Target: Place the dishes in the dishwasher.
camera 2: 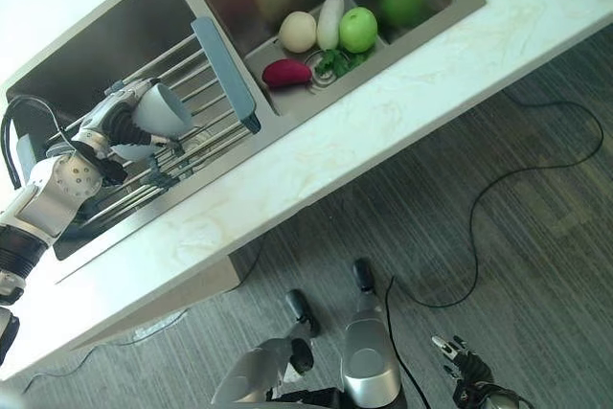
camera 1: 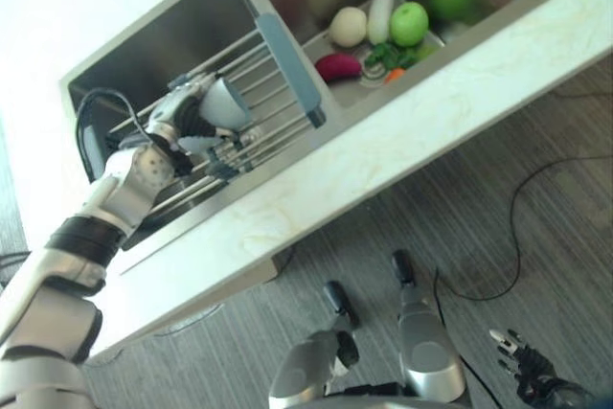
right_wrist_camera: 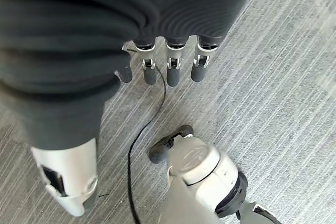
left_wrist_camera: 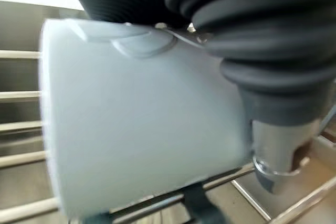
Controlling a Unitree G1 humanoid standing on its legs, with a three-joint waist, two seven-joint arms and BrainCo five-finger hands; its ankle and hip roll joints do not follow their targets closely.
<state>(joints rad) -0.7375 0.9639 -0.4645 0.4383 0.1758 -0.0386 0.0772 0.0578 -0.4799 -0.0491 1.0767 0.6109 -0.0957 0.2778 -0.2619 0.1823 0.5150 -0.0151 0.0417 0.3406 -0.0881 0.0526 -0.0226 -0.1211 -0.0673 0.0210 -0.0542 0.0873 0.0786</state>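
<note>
Down by the floor, well away from the work, the right hand (right_wrist_camera: pixel 157 66) hangs idle with relaxed fingers. Over the left sink basin (camera 1: pixel 182 31), the left hand (camera 1: pixel 206 136) has its fingers spread round a white cup (camera 2: pixel 165 110), tipped on its side just above the drying rack's (camera 1: pixel 273 107) bars, probably about to be lifted off. Vegetables, among them a green apple (camera 1: pixel 409 22), lie in the neighbouring basin, clear of the hand's path.

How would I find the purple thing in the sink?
Look in the steel double sink set in the pale stone counter, in the basin with the vegetables. The dark purple-red oval vegetable lies nearest the blue-grey rack end; its neighbours are cream, white and green.
</note>
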